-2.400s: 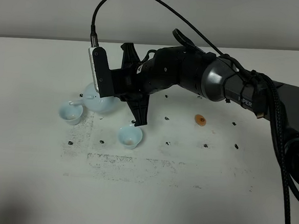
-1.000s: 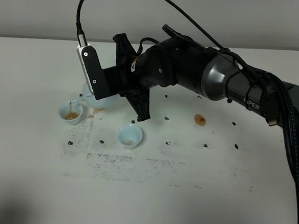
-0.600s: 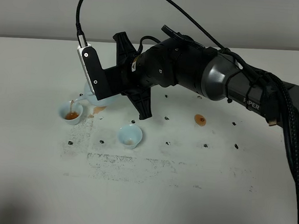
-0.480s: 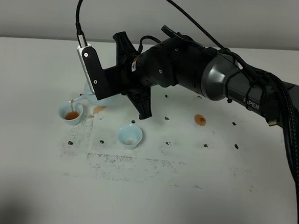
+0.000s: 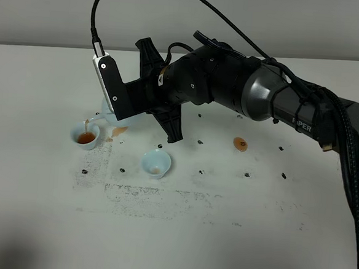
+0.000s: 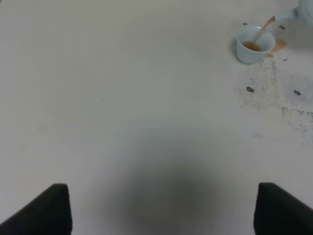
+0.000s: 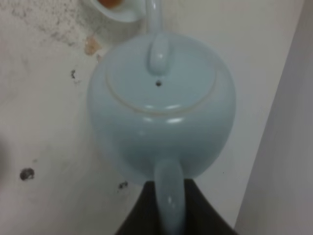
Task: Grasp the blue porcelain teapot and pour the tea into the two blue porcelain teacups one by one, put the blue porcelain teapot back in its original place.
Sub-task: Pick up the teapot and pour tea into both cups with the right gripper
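The blue porcelain teapot (image 7: pixel 161 105) is tilted, its spout (image 5: pixel 95 122) over the left teacup (image 5: pixel 84 135). A thin brown stream (image 6: pixel 266 27) runs into that teacup (image 6: pixel 253 43), which holds tea. My right gripper (image 7: pixel 168 208) is shut on the teapot's loop handle (image 7: pixel 169 191). In the high view the wrist camera and arm (image 5: pixel 220 82) hide most of the pot. The second teacup (image 5: pixel 156 163) stands apart, nearer the middle. My left gripper (image 6: pixel 166 215) hovers open over bare table, far from the cups, with nothing between its fingertips (image 6: pixel 54 210).
A small brown spill (image 5: pixel 119 131) lies on the white table (image 5: pixel 191 234) under the pot. An orange spot (image 5: pixel 241 143) sits further right. Black specks and a grey scuffed patch (image 5: pixel 187 200) mark the table in front of the cups.
The pot has been lifted and tipped toward the left teacup, which was empty and now holds tea. Over the last second the arm has stayed nearly still while the stream kept running.
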`<act>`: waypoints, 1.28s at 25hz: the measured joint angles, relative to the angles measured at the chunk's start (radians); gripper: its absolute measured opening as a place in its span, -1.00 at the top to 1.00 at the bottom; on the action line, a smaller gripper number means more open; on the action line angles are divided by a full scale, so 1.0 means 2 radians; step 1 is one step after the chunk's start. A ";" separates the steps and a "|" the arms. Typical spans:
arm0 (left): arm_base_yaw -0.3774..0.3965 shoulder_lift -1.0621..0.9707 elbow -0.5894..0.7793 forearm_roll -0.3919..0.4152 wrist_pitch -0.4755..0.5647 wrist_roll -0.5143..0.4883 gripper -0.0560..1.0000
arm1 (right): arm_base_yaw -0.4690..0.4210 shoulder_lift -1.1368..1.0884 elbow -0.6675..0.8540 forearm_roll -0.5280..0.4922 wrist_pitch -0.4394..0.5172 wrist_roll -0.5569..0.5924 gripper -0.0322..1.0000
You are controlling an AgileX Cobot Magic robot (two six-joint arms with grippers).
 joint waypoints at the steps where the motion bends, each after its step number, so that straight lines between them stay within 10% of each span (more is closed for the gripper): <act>1: 0.000 0.000 0.000 0.000 0.000 0.000 -0.48 | 0.000 0.000 0.000 0.000 0.000 0.000 0.86; 32: 0.000 0.000 0.000 0.000 0.000 0.000 -0.48 | 0.000 0.000 0.000 0.000 0.000 0.001 0.86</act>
